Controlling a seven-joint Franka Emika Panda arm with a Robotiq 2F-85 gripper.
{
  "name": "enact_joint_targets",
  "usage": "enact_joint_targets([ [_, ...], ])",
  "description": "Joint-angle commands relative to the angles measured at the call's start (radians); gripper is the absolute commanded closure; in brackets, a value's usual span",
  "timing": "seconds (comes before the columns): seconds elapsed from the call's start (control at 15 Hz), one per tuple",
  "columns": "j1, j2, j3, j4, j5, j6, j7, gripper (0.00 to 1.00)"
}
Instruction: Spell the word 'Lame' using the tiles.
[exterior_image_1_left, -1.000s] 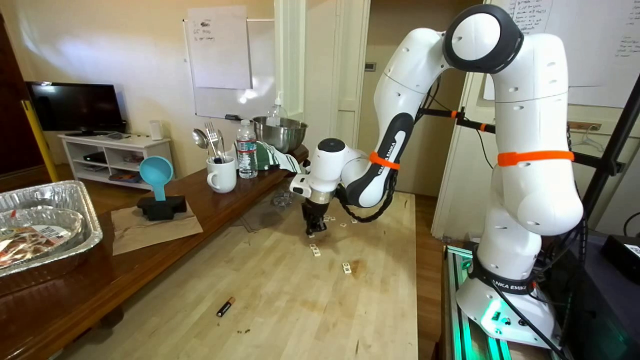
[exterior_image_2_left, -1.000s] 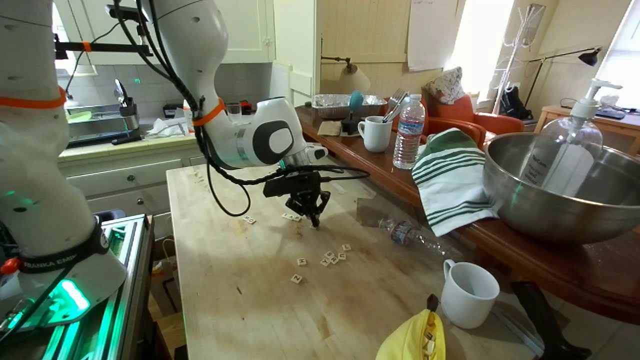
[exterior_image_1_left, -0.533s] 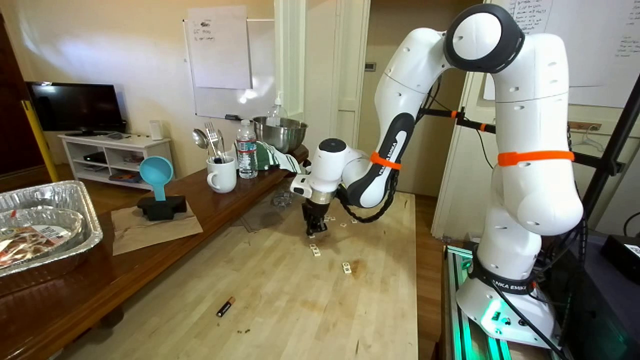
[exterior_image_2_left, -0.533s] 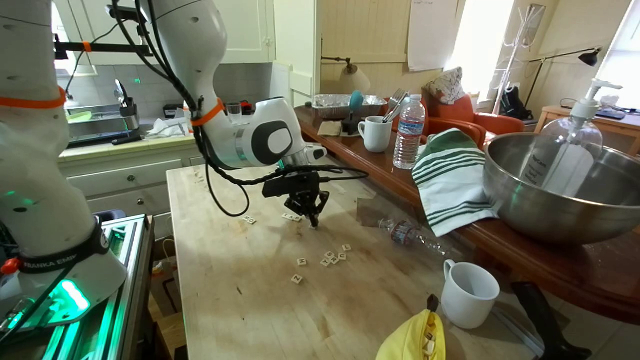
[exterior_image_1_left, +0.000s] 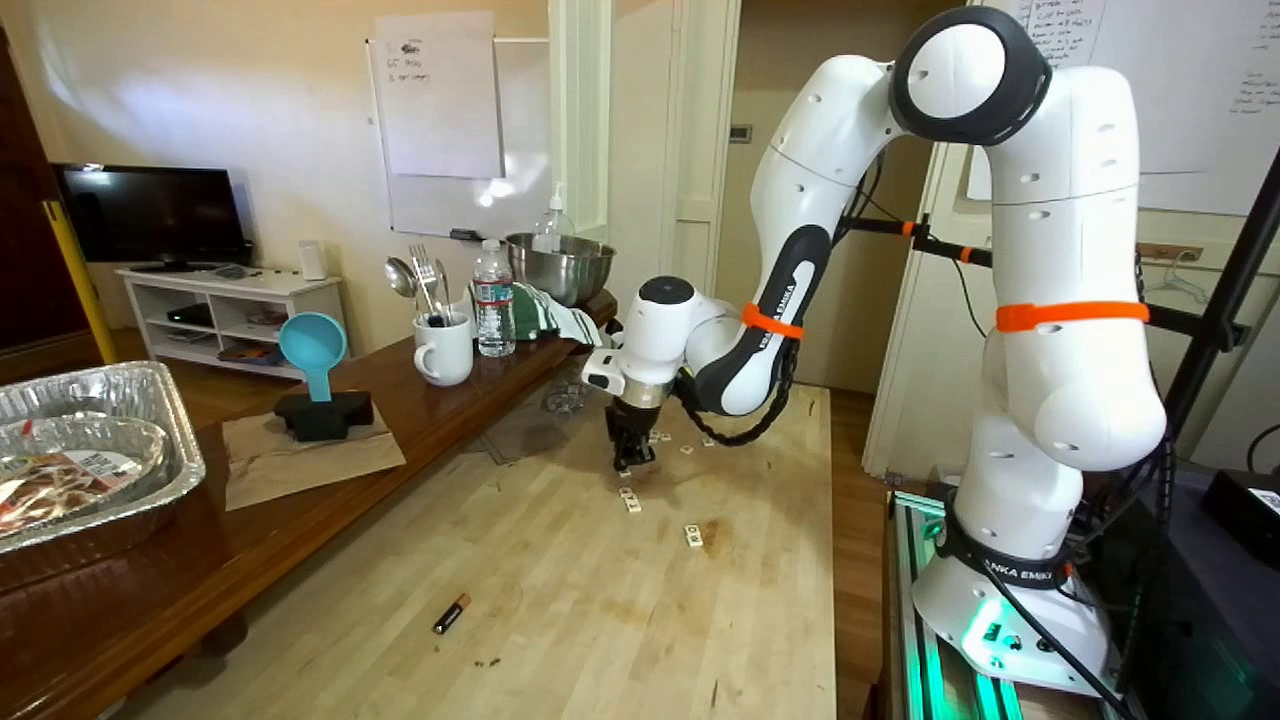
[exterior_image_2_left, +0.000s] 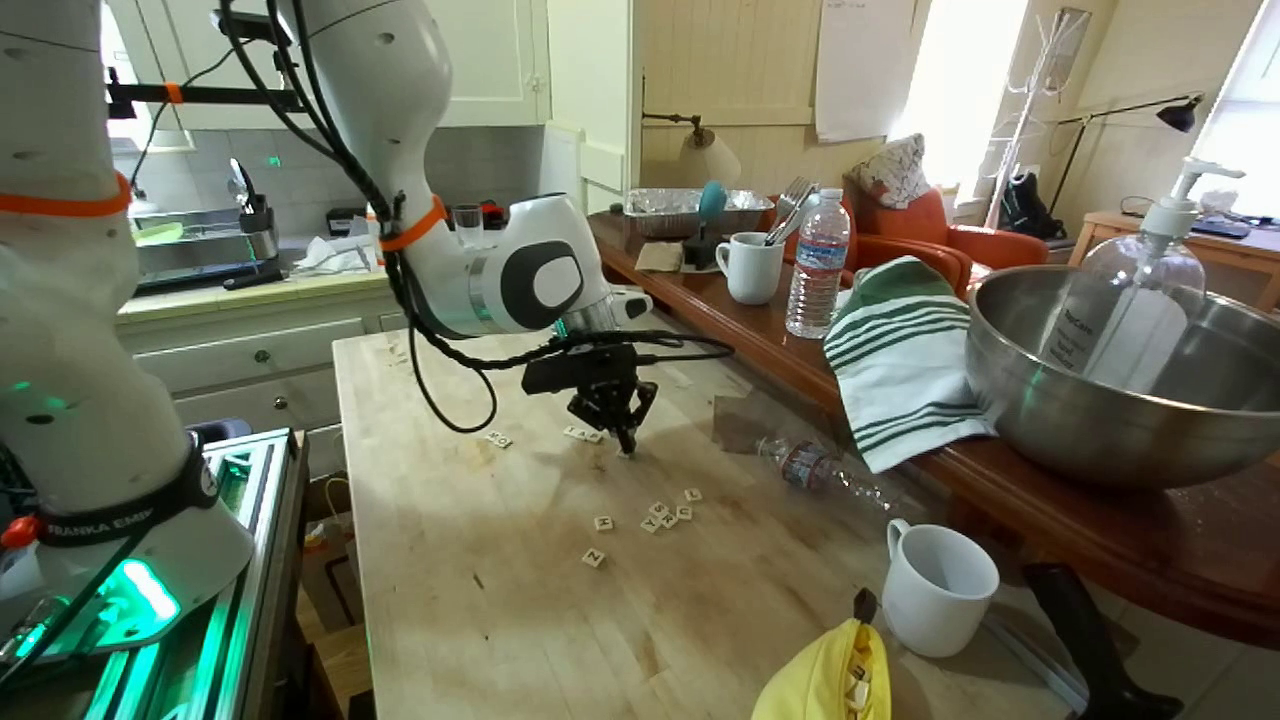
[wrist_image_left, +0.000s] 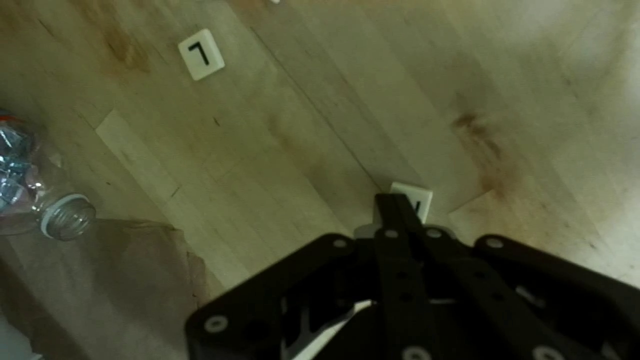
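Pointing down with jaws together, the black jointed tool (exterior_image_2_left: 627, 446) partly hides a square cream letter tile (wrist_image_left: 420, 196) on the pale wooden counter (wrist_image_left: 310, 150)

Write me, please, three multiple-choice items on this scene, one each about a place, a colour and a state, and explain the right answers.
1. Where are the forks?
A. In the steel bowl
B. In a white mug
C. In the foil tray

2. What colour is the pouch?
A. Red
B. Green
C. Yellow

3. How does the end effector stand?
A. Shut
B. Wide open
C. Closed round a bottle

Right letters:
1 B: their tines rise above that mug's rim in both exterior views.
2 C: its outside shows plain yellow in an exterior view.
3 A: the wrist view shows its fingers together, covering part of a tile.
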Motion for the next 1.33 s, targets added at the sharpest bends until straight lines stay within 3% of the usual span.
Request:
enact_joint_targets([
  [0.0, -0.011, -0.03, 0.001, -0.036, 0.015, 0.038, 0.016, 1.0],
  [0.27, -0.005, -0.047, -0.005, -0.043, 0.05, 0.026, 0.109, 1.0],
  [0.6, -0.009, -0.033, 0.006, -0.032, 0.169, -0.008, 0.236, 1.0],
  [1.27, -0.013, -0.014, 0.028, -0.024, 0.31, -0.029, 0.309, 1.0],
])
